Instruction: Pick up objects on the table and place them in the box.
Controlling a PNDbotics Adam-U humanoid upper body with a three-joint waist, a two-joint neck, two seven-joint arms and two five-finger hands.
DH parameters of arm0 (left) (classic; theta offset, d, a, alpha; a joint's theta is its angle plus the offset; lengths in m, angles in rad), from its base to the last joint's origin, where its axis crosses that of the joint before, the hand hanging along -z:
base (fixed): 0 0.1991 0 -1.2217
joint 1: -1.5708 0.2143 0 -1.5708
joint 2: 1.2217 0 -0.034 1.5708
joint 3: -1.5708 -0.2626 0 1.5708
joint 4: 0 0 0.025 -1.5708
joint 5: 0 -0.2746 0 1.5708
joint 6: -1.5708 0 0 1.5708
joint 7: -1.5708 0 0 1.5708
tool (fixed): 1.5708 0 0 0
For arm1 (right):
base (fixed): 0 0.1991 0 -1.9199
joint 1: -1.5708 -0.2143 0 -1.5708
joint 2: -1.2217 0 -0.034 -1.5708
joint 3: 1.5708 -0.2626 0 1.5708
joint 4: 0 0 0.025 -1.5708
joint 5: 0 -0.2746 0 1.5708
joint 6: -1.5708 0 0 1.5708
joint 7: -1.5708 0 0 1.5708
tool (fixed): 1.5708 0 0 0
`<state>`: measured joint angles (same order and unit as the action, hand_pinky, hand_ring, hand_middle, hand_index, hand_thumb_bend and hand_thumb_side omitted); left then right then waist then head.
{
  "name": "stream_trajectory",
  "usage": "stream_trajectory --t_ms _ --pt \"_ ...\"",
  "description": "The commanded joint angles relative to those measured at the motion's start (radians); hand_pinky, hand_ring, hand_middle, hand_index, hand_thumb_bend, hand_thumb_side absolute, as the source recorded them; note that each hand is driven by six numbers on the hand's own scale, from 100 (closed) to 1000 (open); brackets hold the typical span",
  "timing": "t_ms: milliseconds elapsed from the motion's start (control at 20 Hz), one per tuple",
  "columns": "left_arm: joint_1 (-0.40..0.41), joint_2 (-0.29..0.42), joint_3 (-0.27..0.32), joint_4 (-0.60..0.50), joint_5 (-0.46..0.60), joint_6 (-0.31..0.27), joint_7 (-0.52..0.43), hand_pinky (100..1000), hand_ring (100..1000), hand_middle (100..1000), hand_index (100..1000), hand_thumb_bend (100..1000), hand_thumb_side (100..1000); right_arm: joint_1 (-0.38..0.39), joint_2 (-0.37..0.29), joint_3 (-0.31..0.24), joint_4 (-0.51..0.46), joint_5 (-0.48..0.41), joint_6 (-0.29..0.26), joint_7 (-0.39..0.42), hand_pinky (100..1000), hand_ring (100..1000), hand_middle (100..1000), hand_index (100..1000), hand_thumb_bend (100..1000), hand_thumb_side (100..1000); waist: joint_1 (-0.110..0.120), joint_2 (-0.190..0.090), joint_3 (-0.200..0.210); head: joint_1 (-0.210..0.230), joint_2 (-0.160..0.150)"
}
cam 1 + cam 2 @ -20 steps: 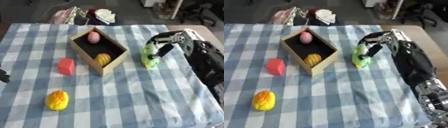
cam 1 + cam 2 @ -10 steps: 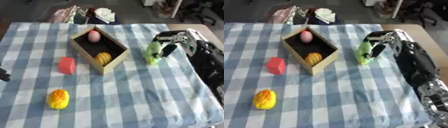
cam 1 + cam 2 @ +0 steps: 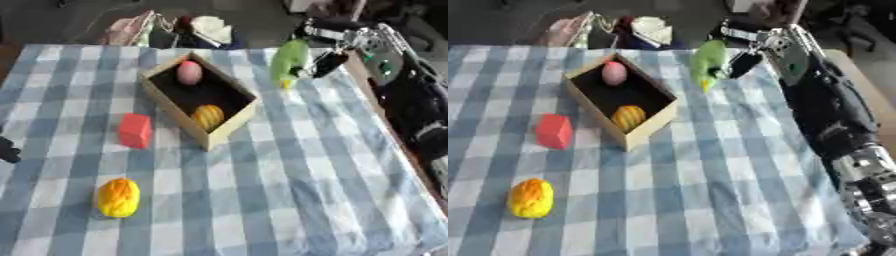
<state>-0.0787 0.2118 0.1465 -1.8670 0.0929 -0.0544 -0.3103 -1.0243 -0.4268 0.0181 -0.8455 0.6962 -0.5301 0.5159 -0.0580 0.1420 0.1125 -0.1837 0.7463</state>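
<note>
Green fruit (image 3: 289, 62) rides in your right hand (image 3: 325, 50) above the tabletop (image 3: 289, 190), just right of the box (image 3: 229, 122).

Fingers grasp it near its top; it looks light, smooth and likely slippery, so hold across its widest part. Your hand hides part of its right side and blur masks its shape. Your left hand (image 3: 7, 150) barely shows at the left edge; its fingers cannot be told.

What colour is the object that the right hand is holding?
Light green, with a yellowish lower tip. The object in the right hand shows best in the left eye view.
</note>
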Motion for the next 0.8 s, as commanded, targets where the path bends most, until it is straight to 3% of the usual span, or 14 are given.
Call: stream_trajectory --t_ms 50,200,300,550,800 --pt "-0.01 0.018 0.002 -0.012 0.005 0.0 -0.004 725 517 552 733 100 640 -0.053 0.036 0.007 0.004 -0.001 0.006 -0.012 744 568 459 536 100 100 0.006 -0.018 0.003 -0.007 -0.007" --pt "-0.013 0.018 0.0 -0.013 0.006 -0.002 -0.006 725 518 551 734 100 637 -0.08 0.094 0.002 0.06 0.049 0.025 -0.028 746 580 487 574 100 100 0.009 -0.014 0.01 -0.015 -0.011" --pt "-0.015 0.019 -0.001 -0.013 0.007 -0.003 -0.007 725 517 551 734 100 637 -0.09 0.126 -0.003 0.094 0.092 0.036 -0.054 751 598 539 661 100 104 0.01 -0.011 0.014 -0.019 -0.013" --pt "-0.018 0.016 -0.004 -0.012 0.009 -0.002 -0.01 725 518 551 734 100 639 -0.096 0.186 0.013 0.137 0.215 0.033 -0.127 779 689 724 894 100 275 0.011 -0.009 0.02 -0.028 -0.016" --pt "-0.02 0.015 -0.005 -0.013 0.01 -0.002 -0.012 725 518 551 734 100 639 -0.095 0.213 0.026 0.149 0.352 0.017 -0.162 809 760 854 955 156 403 0.012 -0.007 0.022 -0.032 -0.016"
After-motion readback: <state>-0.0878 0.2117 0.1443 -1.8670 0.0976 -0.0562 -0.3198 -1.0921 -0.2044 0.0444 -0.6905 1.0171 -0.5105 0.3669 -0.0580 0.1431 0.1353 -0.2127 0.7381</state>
